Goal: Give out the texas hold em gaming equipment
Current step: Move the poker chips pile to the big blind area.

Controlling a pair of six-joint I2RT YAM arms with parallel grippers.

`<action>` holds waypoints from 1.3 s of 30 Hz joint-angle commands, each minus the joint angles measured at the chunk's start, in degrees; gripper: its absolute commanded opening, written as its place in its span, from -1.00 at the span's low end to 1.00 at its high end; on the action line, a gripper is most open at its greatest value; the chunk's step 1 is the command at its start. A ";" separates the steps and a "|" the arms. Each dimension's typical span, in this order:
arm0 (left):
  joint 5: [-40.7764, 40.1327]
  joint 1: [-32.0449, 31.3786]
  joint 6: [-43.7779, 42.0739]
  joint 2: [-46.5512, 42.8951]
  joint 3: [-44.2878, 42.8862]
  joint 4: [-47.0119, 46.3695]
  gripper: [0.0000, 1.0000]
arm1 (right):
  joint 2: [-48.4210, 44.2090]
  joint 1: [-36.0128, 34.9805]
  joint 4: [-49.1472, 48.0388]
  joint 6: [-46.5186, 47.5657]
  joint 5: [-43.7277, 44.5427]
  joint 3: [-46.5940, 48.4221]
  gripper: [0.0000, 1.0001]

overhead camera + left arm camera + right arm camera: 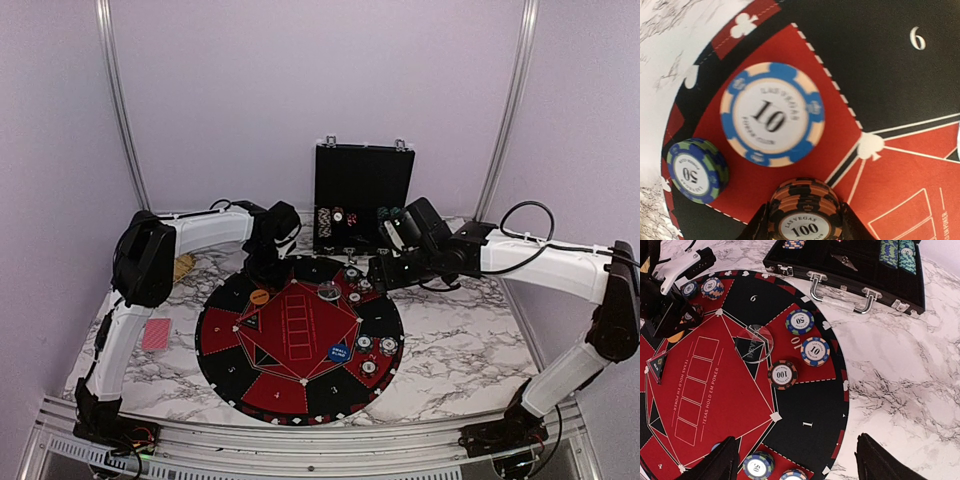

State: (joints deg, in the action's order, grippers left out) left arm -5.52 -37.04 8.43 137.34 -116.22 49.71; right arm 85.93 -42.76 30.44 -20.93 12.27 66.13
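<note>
Left gripper (804, 226): closes hard on an orange-and-black 100 chip stack (805, 207), one finger pressed to each side; cannot tell whether resting on the round mat (900, 65) or lifted just off it; straight ahead of the fingertips, flat on a red wedge, a blue-and-cream 10 chip (772, 114); ahead and to the left, near the mat's rim, a blue-and-green 50 chip stack (697, 171); no contact among the three; on the near side of this gripper in the top view, an orange marker disc (260, 297).

Right gripper (796, 438): stands wide open and grips nothing; hovers over the mat close to its edge; beneath the gap, down on the mat, two blue-edged chips (758, 466), cut off by the frame; farther ahead on another red wedge, a second 100 chip (782, 375), a second 10 chip (815, 351) and a second 50 chip (800, 321), close together but apart; just left of those, a clear marker disc (754, 343); beyond them, off the mat, the open black hinged case (850, 270) with chip rows inside.

Well apart from both grippers, between the left arm and the mat on the marble table (470, 350), a red-backed playing card (157, 335); between the grippers and the arm bases, on the mat, a blue marker disc (338, 352).
</note>
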 commanded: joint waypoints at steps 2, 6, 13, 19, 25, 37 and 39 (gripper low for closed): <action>-2.30 1.51 0.18 1.00 -0.23 2.56 -0.36 | 0.78 0.48 -1.26 0.43 -0.80 2.51 0.58; -2.59 1.92 0.53 1.00 0.01 2.56 -0.36 | 0.82 0.49 -1.17 0.35 -0.92 2.60 0.57; -3.64 2.23 0.96 0.75 0.55 2.58 -0.33 | 0.95 0.51 -1.17 0.15 -1.11 2.60 0.57; -3.30 2.23 1.06 0.74 0.56 2.51 -0.22 | 0.99 0.50 -1.08 0.24 -1.21 2.78 0.57; -2.46 2.23 1.22 0.40 0.73 2.49 -0.05 | 1.00 0.48 -0.82 0.18 -1.24 2.70 0.57; -0.91 2.23 1.57 -1.14 3.53 2.41 0.11 | 0.61 0.51 -0.60 -0.29 -1.20 2.21 0.56; -0.81 2.23 1.68 -1.71 4.24 2.32 0.11 | 0.54 0.46 -0.60 -0.39 -1.35 2.09 0.56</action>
State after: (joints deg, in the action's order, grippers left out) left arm -7.25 -35.14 10.00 136.68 -114.72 48.90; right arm 86.37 -42.76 30.44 -20.97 11.00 66.52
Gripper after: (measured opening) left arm 0.554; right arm 0.783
